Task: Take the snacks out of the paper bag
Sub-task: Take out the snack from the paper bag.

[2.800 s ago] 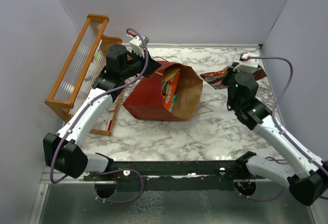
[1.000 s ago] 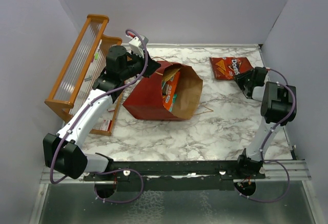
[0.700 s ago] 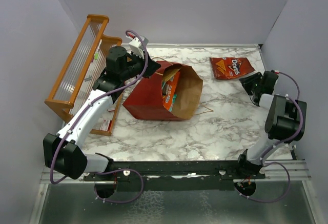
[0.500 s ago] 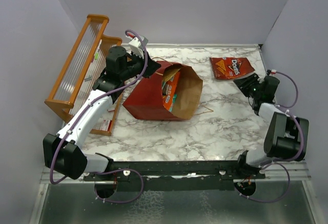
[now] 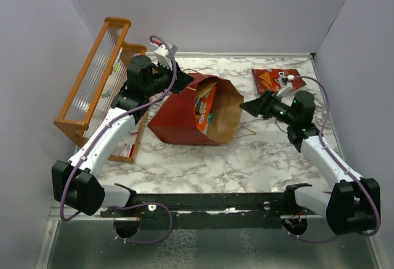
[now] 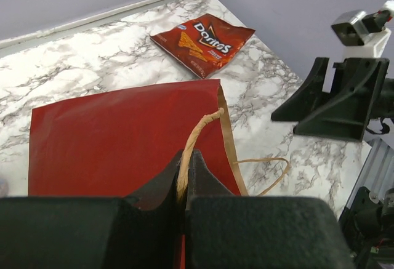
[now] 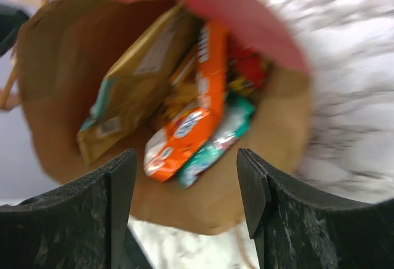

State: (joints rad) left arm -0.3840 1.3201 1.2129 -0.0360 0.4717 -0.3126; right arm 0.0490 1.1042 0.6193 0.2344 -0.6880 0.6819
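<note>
Sitting in one paper bag (image 7: 52,90): four packets (image 7: 188,127)

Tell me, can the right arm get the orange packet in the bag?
Probably yes. The paper bag lies with its mouth toward the open right gripper, and the orange packet sits near the opening with nothing in front.

See paper bag (image 5: 184,116) on its side, mouth facing right, orange packet (image 5: 205,106) showing inside. Left gripper (image 5: 184,84) at its far rim, right gripper (image 5: 245,106) just off the mouth. Doritos bag (image 5: 268,80) flat, far right corner.
</note>
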